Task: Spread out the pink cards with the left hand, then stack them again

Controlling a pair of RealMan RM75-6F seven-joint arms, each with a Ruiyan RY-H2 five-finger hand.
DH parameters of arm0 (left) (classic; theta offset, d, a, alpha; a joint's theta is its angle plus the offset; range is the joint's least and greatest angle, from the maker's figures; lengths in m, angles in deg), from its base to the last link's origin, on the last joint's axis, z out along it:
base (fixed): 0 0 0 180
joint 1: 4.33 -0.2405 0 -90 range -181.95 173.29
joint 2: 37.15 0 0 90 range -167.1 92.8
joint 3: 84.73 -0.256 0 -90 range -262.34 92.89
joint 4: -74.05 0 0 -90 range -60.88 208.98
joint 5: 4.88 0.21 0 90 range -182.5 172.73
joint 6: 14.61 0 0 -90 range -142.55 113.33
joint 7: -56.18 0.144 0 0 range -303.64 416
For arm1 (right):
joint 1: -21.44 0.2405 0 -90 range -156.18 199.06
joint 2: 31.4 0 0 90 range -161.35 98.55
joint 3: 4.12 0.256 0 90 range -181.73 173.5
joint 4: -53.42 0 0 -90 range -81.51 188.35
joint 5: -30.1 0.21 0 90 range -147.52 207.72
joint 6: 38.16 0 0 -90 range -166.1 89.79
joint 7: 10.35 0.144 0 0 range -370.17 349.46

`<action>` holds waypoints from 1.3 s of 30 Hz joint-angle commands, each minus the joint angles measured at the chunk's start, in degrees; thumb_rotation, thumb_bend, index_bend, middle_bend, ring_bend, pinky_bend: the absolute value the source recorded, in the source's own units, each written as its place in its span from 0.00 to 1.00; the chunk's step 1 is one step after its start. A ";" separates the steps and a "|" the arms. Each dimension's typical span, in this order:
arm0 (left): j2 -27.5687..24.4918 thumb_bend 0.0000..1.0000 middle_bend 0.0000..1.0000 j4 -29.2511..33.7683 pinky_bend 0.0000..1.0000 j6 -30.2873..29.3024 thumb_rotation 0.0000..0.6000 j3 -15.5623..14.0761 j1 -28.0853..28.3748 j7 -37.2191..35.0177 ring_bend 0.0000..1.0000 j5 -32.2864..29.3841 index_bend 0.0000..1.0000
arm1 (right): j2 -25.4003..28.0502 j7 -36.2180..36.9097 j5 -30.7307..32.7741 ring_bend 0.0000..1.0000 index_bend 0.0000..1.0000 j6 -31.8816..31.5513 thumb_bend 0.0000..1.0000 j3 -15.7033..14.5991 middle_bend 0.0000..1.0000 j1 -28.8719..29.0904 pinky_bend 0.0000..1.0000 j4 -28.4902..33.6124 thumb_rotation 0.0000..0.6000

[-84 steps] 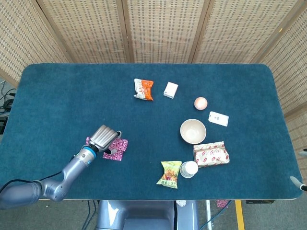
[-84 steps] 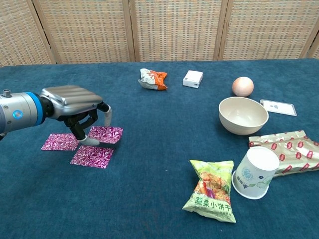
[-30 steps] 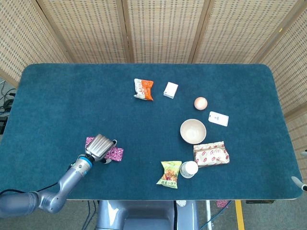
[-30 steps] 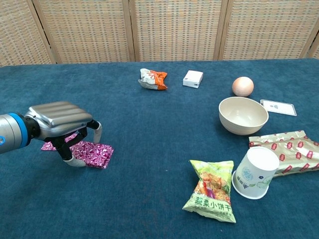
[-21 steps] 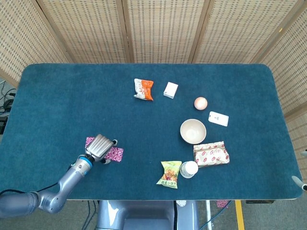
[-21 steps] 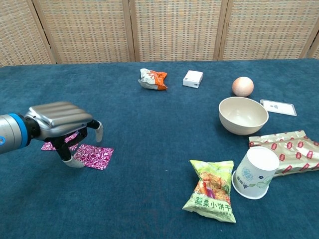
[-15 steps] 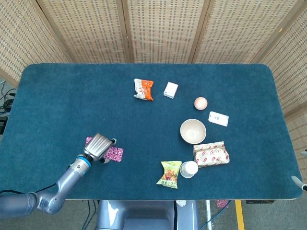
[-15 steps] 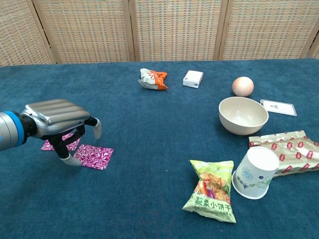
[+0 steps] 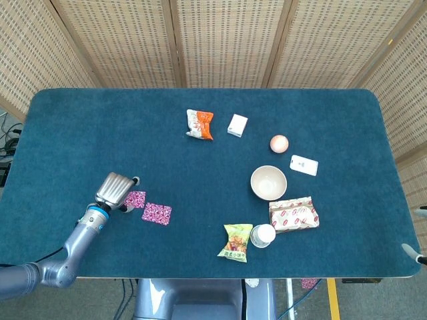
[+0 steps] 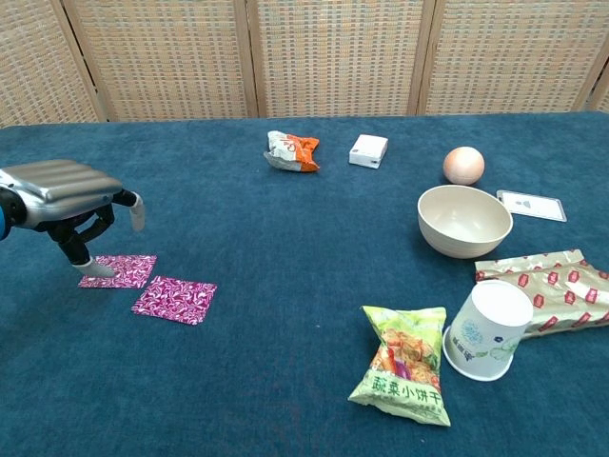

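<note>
Two pink cards with a magenta-and-white pattern lie flat on the blue table near its front left — one just beside the other, their corners close, not stacked.

lab test booth | woven screens | blue felt table
</note>
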 commanded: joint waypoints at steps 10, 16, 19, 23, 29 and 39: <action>1.17 0.18 0.76 -3.33 0.70 3.77 0.82 -0.28 0.19 -1.21 0.76 -2.28 0.31 | 0.27 -0.95 -0.06 0.14 0.32 0.41 0.16 0.02 0.30 0.38 0.08 0.88 1.00; 1.93 0.18 0.76 -3.56 0.70 3.96 0.81 -0.41 0.20 -1.51 0.76 -1.83 0.31 | 0.27 -0.83 0.05 0.14 0.32 0.17 0.16 -0.02 0.30 0.21 0.08 0.81 1.00; 2.15 0.18 0.76 -3.57 0.70 3.84 0.81 -0.49 0.22 -1.30 0.76 -1.73 0.31 | 0.30 -0.67 0.15 0.14 0.32 0.01 0.16 -0.03 0.30 0.06 0.08 0.70 1.00; 2.41 0.19 0.76 -3.63 0.70 3.78 0.81 -0.50 0.25 -1.04 0.76 -1.93 0.31 | 0.28 -0.54 0.21 0.14 0.32 -0.14 0.16 -0.07 0.30 -0.09 0.08 0.61 1.00; 2.85 0.20 0.76 -4.10 0.70 3.61 0.81 -0.39 0.34 -0.49 0.76 -2.55 0.31 | 0.28 -0.35 0.23 0.14 0.32 -0.29 0.16 -0.11 0.30 -0.22 0.08 0.45 1.00; 3.25 0.21 0.76 -4.35 0.70 3.83 0.82 -0.17 0.77 0.34 0.76 -3.70 0.31 | 0.30 -0.53 0.36 0.14 0.32 -0.28 0.16 -0.10 0.30 -0.29 0.08 0.52 1.00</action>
